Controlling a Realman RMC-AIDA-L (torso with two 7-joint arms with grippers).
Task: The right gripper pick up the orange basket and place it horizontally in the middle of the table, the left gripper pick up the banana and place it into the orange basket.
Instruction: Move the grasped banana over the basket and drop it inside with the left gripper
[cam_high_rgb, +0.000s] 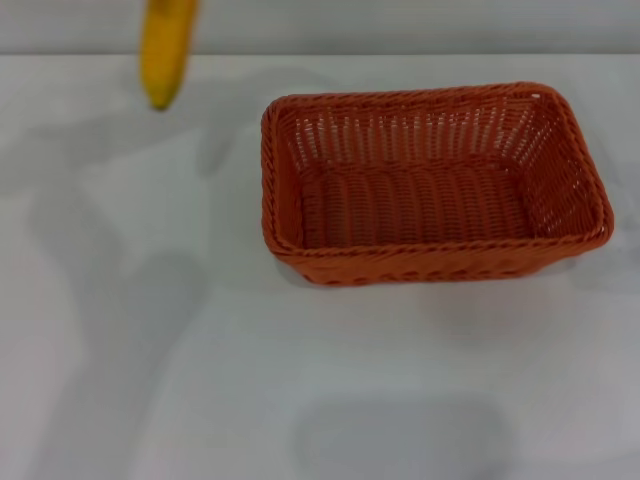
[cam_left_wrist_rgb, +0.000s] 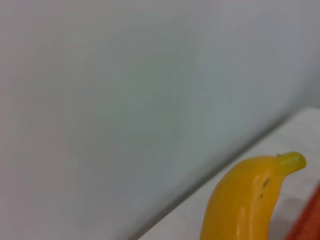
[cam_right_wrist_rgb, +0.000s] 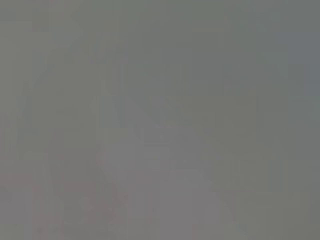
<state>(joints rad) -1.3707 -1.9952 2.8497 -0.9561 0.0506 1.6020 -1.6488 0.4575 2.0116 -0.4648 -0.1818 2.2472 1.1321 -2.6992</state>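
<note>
In the head view, the orange basket (cam_high_rgb: 432, 182) sits flat on the white table (cam_high_rgb: 150, 350), right of the middle. The banana (cam_high_rgb: 167, 48) hangs at the upper left, well apart from the basket. No gripper shows.

In the left wrist view, the banana (cam_left_wrist_rgb: 247, 200) fills the lower right, with the table (cam_left_wrist_rgb: 300, 130) behind it.

The right wrist view is plain grey.

The banana (cam_high_rgb: 167, 50) is cut off by the top edge of the head view, so whatever holds it is out of sight; in the left wrist view its lower part runs out of the picture. Only a sliver of the orange basket (cam_left_wrist_rgb: 307, 222) shows there. The right wrist view is a featureless grey blur.
</note>
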